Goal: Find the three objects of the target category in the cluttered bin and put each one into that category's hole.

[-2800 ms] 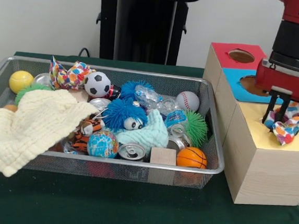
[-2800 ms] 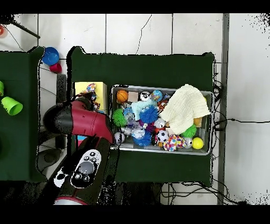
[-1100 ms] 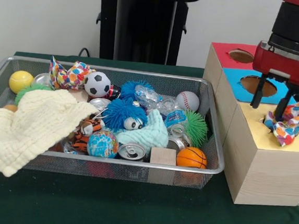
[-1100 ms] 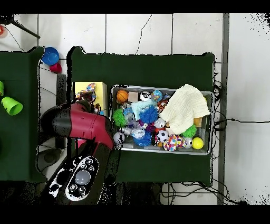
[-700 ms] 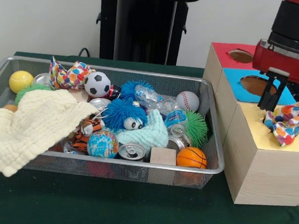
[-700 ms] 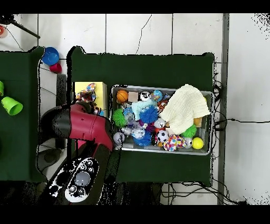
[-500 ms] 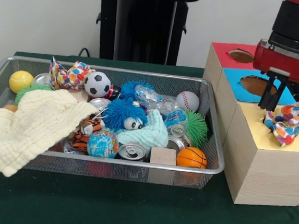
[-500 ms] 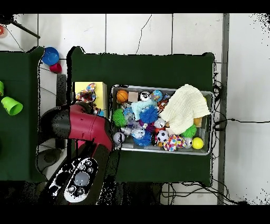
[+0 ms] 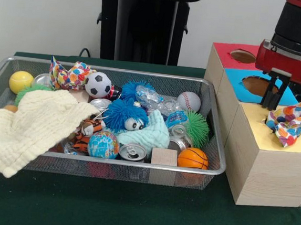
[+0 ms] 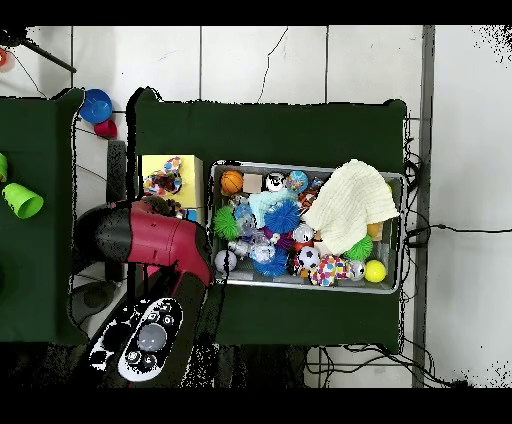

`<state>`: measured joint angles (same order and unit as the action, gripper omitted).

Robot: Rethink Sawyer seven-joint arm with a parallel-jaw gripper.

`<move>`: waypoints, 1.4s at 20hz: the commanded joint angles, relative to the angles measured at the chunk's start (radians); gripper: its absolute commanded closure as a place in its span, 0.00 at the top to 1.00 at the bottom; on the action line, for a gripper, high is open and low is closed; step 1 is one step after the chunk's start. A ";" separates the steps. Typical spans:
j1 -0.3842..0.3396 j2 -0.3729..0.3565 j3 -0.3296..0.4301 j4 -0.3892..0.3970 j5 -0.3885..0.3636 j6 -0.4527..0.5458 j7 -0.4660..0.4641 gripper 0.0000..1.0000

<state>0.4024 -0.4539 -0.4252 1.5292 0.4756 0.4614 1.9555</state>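
The wire mesh bin (image 9: 135, 164) is full of toys; it also shows in the overhead view (image 10: 300, 286). One confetti cloth (image 9: 69, 75) lies at the bin's back left, also in the overhead view (image 10: 331, 270). A second confetti cloth (image 9: 291, 120) lies crumpled on the yellow top of the largest wooden box (image 9: 259, 132), also in the overhead view (image 10: 163, 182). The yellow-surround hole does not show; the cloth lies over that spot. A third confetti cloth is not in view. My gripper (image 9: 274, 105) hangs closed and empty just left of that cloth, above the blue top's edge.
A big pale-yellow waffle cloth (image 9: 33, 126) drapes over the bin's left front rim. A mint cloth (image 9: 148, 133), balls and cans fill the bin. The blue-surround hole (image 9: 258, 85) and the red-surround hole (image 9: 243, 56) lie behind the yellow box. Green cups (image 10: 20, 200) stand on a side table.
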 commanded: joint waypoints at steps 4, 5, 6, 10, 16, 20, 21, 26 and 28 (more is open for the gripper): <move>-0.021 0.095 0.106 0.019 0.040 0.062 0.257 0.00; -0.014 0.097 0.102 0.020 0.042 0.057 0.266 0.00; -0.006 0.098 0.093 0.017 0.045 0.063 0.277 0.00; 0.009 0.093 0.078 0.006 0.053 0.049 0.295 0.00; 0.067 0.095 -0.046 -0.084 0.015 0.239 0.352 0.00; 0.068 0.073 -0.065 -0.097 0.009 0.302 0.335 0.00; 0.067 0.068 -0.062 -0.094 0.013 0.306 0.333 0.00; 0.048 0.059 -0.077 -0.138 0.007 0.361 0.306 0.00; 0.042 0.062 -0.073 -0.138 0.009 0.326 0.290 0.00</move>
<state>0.4778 -0.4215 -0.5204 1.4386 0.4847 0.7233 1.9654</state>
